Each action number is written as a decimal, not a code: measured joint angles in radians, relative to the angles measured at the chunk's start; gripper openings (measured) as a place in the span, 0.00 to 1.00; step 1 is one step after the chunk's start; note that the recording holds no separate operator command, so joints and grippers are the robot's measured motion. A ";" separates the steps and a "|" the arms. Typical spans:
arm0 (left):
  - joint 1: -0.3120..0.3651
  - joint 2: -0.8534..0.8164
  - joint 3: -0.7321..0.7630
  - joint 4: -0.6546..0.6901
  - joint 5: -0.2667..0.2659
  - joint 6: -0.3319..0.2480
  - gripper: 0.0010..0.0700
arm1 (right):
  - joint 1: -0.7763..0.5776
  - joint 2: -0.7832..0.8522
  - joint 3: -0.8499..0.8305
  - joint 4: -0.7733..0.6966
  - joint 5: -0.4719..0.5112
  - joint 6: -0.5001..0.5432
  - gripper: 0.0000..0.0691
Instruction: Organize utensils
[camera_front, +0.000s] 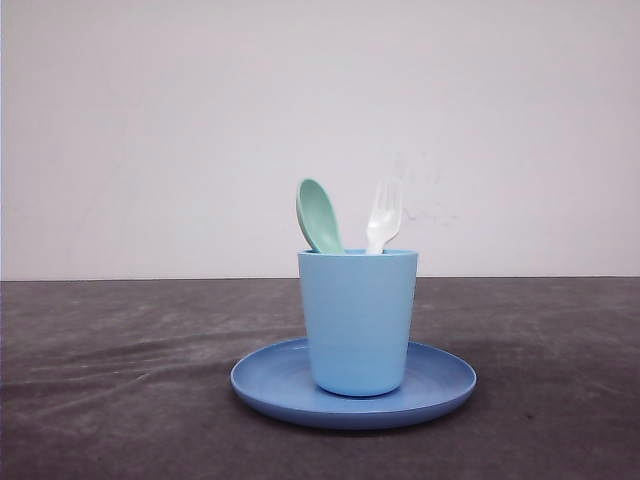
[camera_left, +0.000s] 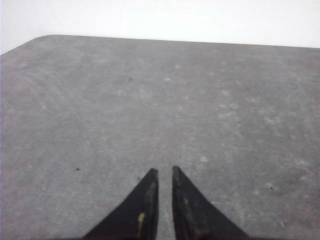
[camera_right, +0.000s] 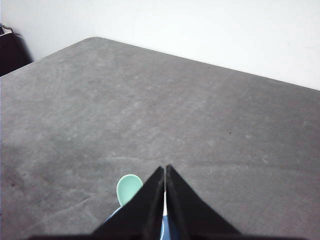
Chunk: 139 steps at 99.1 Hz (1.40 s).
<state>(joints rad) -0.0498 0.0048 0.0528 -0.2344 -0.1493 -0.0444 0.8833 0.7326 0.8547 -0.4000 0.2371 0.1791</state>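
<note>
Blue cup (camera_front: 357, 322) on plate (camera_front: 270, 385) holding spoon (camera_front: 319, 215), fork (camera_front: 384, 217), both hands (camera_left: 165, 172) (camera_right: 165, 170) pressed together.

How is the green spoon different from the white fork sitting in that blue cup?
The spoon is mint green with a smooth oval bowl; the fork is white and ends in short tines. The spoon stands toward the left side of the cup and leans left; the fork stands toward the right, more upright. Both rest handle-down in the cup, heads sticking out, reaching about the same height.
</note>
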 joint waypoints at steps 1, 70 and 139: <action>0.000 0.000 0.000 0.000 0.000 0.000 0.02 | 0.000 0.000 0.000 0.000 0.001 0.000 0.01; 0.000 0.000 0.000 0.000 0.000 0.000 0.02 | -0.692 -0.097 -0.130 0.183 -0.142 -0.151 0.01; 0.000 0.000 0.000 0.000 0.000 0.000 0.02 | -0.840 -0.625 -0.811 0.382 -0.168 -0.126 0.01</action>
<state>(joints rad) -0.0498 0.0048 0.0528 -0.2344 -0.1493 -0.0444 0.0433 0.1074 0.0437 -0.0177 0.0692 0.0528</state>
